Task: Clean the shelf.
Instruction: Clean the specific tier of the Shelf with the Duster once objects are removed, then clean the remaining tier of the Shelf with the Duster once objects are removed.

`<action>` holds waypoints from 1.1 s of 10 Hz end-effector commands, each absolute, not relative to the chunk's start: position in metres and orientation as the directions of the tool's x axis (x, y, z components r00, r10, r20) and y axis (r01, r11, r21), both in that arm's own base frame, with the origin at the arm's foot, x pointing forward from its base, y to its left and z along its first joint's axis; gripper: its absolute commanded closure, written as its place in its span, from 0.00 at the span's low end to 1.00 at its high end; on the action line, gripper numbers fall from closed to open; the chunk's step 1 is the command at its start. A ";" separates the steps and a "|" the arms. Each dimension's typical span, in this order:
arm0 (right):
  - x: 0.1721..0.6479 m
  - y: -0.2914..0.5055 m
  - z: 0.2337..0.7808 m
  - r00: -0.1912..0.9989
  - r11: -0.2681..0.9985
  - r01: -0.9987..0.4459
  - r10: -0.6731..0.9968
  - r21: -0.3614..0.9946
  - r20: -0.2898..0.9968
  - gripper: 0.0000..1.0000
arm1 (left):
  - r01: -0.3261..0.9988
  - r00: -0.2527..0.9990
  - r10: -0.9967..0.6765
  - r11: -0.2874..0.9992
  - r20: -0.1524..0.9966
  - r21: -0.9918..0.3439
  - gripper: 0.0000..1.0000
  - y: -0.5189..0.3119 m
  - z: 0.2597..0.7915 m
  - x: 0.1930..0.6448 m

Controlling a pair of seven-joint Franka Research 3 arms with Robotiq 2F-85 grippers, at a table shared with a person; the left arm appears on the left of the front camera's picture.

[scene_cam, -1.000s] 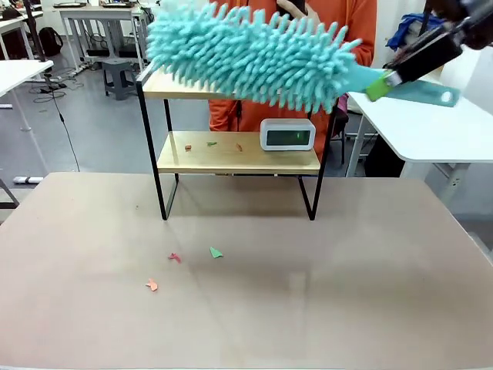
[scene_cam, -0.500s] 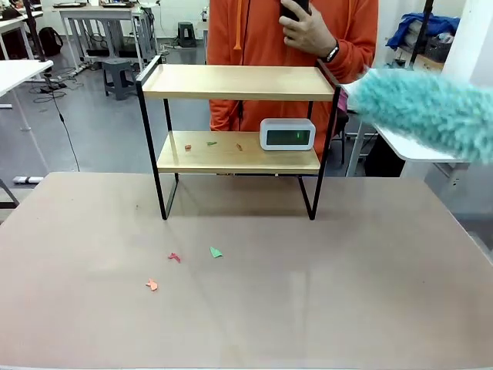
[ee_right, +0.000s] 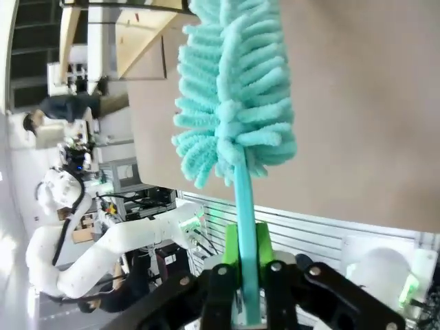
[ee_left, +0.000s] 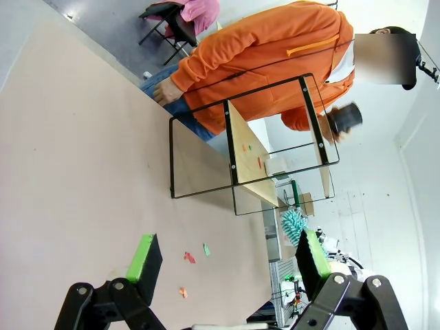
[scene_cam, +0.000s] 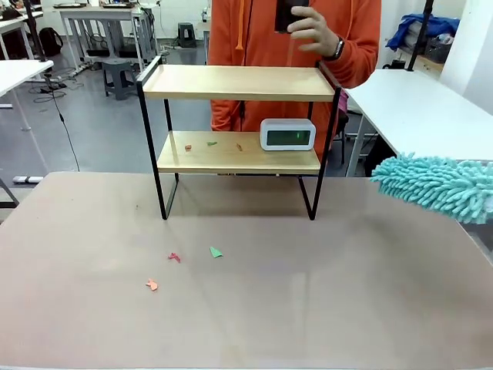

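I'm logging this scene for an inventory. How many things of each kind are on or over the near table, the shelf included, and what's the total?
Shelf: 1
Clock: 1
Duster: 1
Scraps: 6
Total: 9

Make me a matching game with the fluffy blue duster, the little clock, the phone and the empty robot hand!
1. fluffy turquoise duster
2. small grey digital clock
3. black phone
4. left gripper

A. in the person's hand
B. open, empty
C. on the black-framed shelf, lower wooden board
D. clamped in the right gripper

Pairs: 1-D, 2-C, 3-A, 4-B.
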State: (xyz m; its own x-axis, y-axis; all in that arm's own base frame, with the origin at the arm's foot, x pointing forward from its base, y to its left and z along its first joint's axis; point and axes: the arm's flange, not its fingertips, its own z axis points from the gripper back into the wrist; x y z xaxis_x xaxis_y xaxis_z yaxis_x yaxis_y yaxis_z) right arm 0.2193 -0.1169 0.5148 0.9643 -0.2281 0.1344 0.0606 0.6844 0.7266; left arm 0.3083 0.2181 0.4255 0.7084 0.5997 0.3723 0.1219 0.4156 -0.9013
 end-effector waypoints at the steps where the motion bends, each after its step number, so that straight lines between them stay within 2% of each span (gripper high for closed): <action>1: 0.213 -0.124 0.517 0.959 0.690 -0.015 -0.196 0.723 0.207 0.87 | 0.150 0.696 0.601 0.413 0.392 -0.898 0.00 0.217 0.425 0.310; 11: 0.213 -0.124 0.517 0.959 0.690 -0.015 -0.196 0.723 0.207 0.87 | 0.150 0.696 0.601 0.413 0.392 -0.898 0.00 0.217 0.425 0.310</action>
State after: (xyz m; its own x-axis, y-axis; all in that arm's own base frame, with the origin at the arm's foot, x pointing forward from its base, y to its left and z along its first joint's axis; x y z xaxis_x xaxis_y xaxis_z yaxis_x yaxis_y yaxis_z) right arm 0.2138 -0.1212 0.5185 0.9600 -0.2069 0.1888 0.0055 0.6879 0.7258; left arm 0.3083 0.2180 0.4255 0.7085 0.5995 0.3723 0.1221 0.4154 -0.9014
